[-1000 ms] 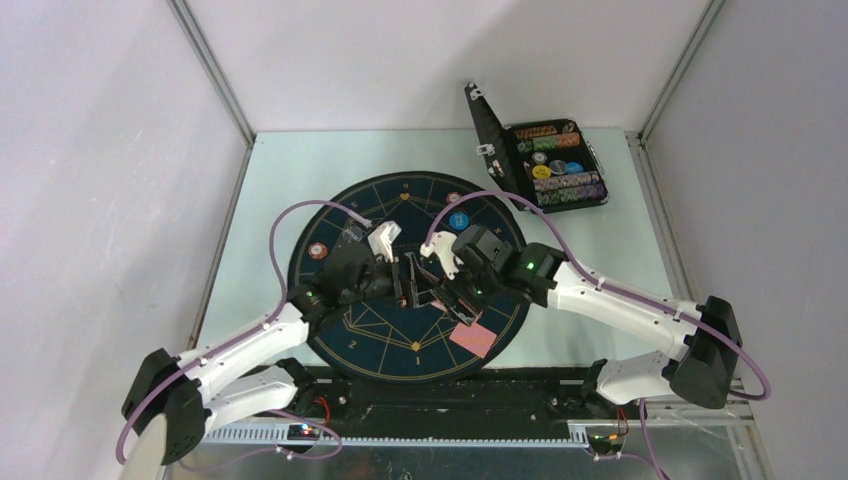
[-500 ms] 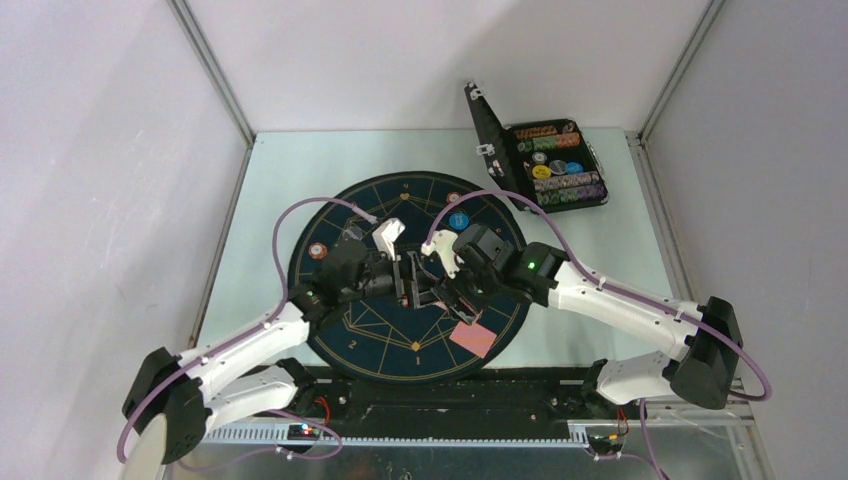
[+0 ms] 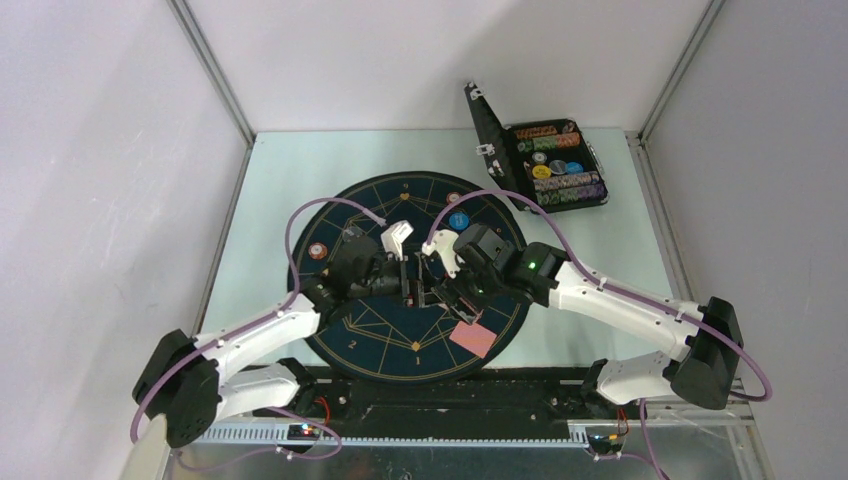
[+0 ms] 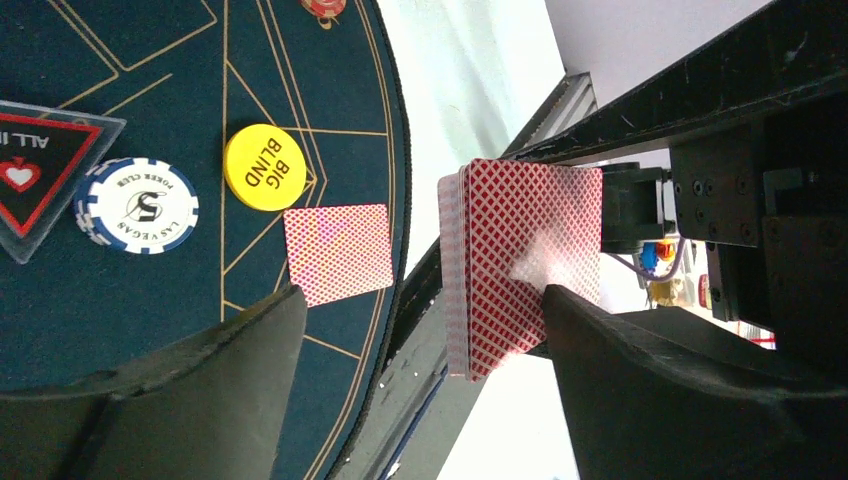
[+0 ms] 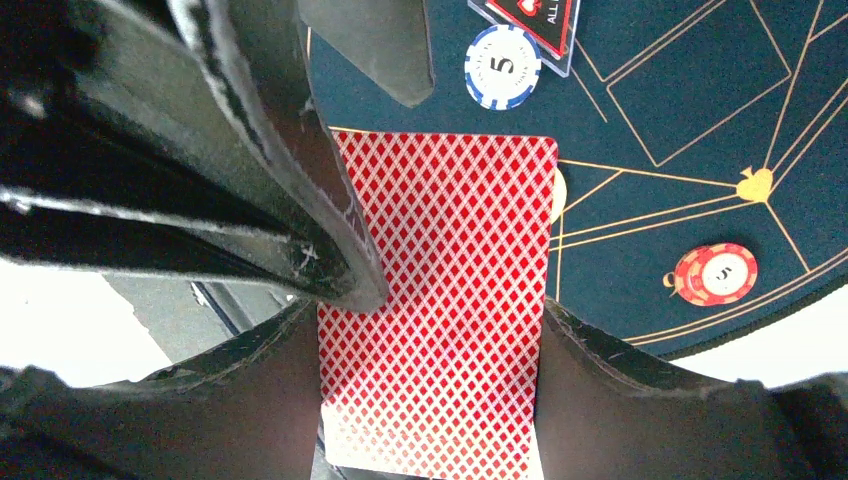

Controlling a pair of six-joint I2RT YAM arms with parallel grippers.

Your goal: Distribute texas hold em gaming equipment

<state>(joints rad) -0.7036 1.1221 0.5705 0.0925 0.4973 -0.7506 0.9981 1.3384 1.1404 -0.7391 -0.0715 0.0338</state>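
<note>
My right gripper [image 5: 430,320] is shut on a deck of red-backed playing cards [image 5: 445,300], a finger on each long side. It holds the deck [image 4: 520,260] above the near part of the mat [image 3: 400,205]. The left gripper [image 4: 425,300] stands open around the deck, and one of its fingers [image 5: 300,200] lies over the top card's corner. In the top view the two grippers [image 3: 408,283] [image 3: 440,292] meet mid-mat. A single card [image 4: 338,253] lies face down on the mat beside a yellow BIG BLIND disc [image 4: 265,167], a blue-white chip [image 4: 138,205] and a triangular marker [image 4: 40,170].
The black hinged case [image 3: 550,165] stands open at the back right with rows of chips inside. A blue disc [image 3: 458,221] and red chips [image 3: 317,251] [image 3: 453,198] lie near the mat's rim. Frame posts rise at the back corners.
The left arm has reached a little to the right, bringing its open fingers in around the deck. The right gripper and the deck have stayed put.
</note>
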